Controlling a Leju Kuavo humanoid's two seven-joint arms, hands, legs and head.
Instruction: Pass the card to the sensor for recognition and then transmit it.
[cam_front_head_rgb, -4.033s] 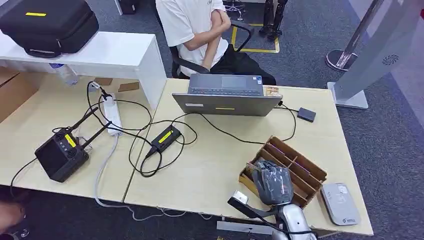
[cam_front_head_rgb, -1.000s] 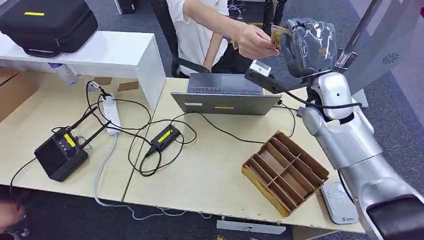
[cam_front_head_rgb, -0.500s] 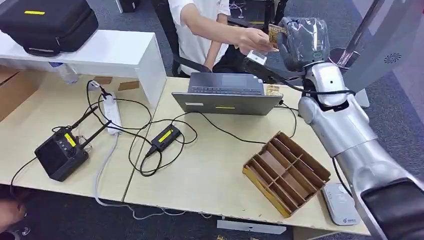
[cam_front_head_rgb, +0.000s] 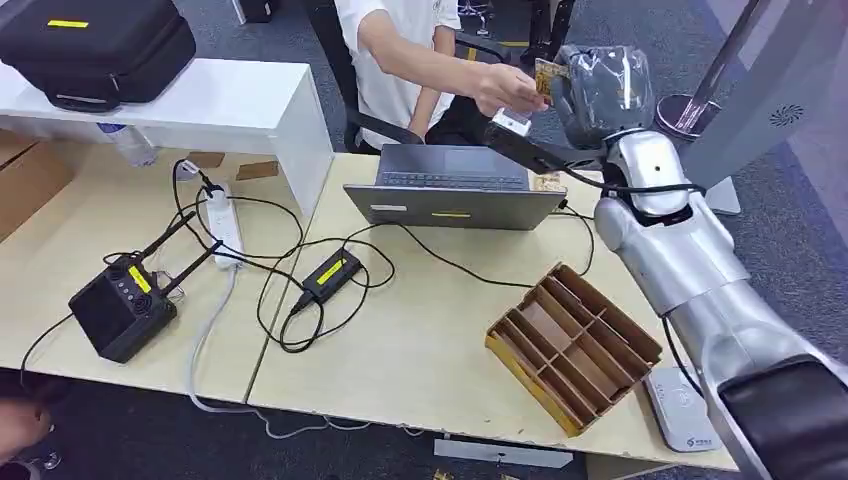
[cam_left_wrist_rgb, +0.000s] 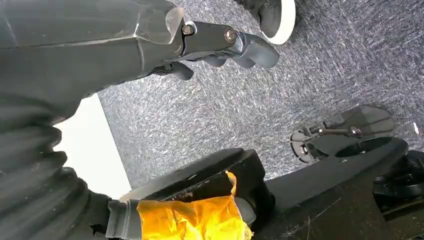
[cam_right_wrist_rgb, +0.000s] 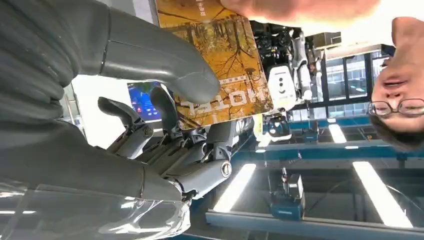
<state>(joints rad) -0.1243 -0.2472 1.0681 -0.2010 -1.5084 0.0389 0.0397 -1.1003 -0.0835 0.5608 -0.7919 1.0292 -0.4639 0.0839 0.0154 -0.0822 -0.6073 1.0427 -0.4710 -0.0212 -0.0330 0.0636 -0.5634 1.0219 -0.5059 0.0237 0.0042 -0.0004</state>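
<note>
My right hand (cam_front_head_rgb: 600, 85) is raised high beyond the laptop, toward the seated person. It holds the yellow-brown card (cam_front_head_rgb: 549, 75) upright. In the right wrist view the thumb (cam_right_wrist_rgb: 160, 65) presses the card (cam_right_wrist_rgb: 220, 65) against the dark fingers (cam_right_wrist_rgb: 200, 165). The person's hand (cam_front_head_rgb: 510, 88) grips the card's far edge, and its fingers (cam_right_wrist_rgb: 300, 7) lie on the card. The grey card sensor (cam_front_head_rgb: 683, 405) lies flat at the table's front right corner, below my right arm. My left hand (cam_left_wrist_rgb: 125, 35) hangs over the carpet with its fingers (cam_left_wrist_rgb: 235, 42) apart and nothing in them.
A cardboard divider box (cam_front_head_rgb: 572, 345) sits left of the sensor. An open laptop (cam_front_head_rgb: 452, 190) stands at the table's far edge, with another card (cam_front_head_rgb: 546, 182) beside it. Cables, a power strip (cam_front_head_rgb: 226, 230) and a black controller (cam_front_head_rgb: 122, 308) lie to the left.
Four seconds ago my right hand was low over the divider box; it has risen to the person, whose hand has reached out and taken hold of the card. Little movement in the last half second.
</note>
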